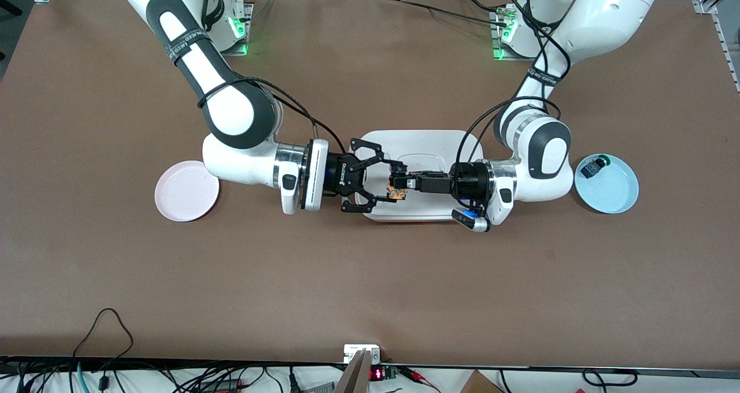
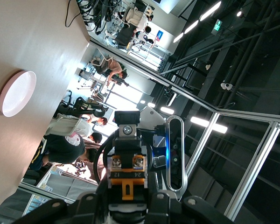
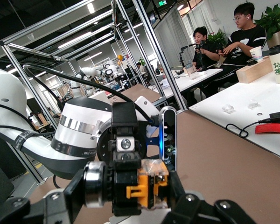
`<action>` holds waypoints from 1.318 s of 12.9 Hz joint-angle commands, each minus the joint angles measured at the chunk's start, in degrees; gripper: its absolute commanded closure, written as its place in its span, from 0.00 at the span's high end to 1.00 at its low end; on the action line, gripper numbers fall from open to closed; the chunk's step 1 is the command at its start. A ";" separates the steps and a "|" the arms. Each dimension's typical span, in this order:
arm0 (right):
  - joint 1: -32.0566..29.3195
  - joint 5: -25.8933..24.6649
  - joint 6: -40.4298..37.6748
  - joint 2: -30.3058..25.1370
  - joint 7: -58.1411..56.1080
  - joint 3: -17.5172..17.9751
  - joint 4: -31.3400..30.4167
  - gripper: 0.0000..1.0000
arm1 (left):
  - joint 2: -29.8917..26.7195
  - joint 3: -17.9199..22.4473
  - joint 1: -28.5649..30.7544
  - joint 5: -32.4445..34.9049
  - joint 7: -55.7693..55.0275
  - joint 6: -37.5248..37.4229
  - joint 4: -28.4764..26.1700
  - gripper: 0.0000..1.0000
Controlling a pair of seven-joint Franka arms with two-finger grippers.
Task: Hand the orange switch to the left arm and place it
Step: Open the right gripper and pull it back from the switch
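Both tools: you had them meeting over the box (image 1: 416,144).
Left tool (image 1: 399,183): pinched on the orange switch (image 1: 397,193).
Right tool (image 1: 386,180): fingers slightly spread around the switch.
Switch: above the box lid; long axis looked to run across the line between the tools.
Pink plate (image 1: 186,190): on your bench (image 1: 370,277), toward the right arm's end.
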 commanded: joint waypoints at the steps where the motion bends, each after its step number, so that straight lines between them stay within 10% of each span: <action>1: -0.38 0.88 -0.27 0.54 1.16 0.05 1.87 1.00 | 0.42 0.01 -0.15 -0.02 0.88 0.34 0.75 0.17; 7: -7.92 -4.55 -11.92 0.36 4.75 -0.22 3.28 1.00 | 0.07 0.54 0.46 5.58 0.18 -0.09 1.97 0.16; 17: -28.14 -22.84 -45.25 -0.43 8.98 -0.22 3.89 1.00 | -0.02 0.63 7.49 62.06 -2.81 -15.37 15.77 0.16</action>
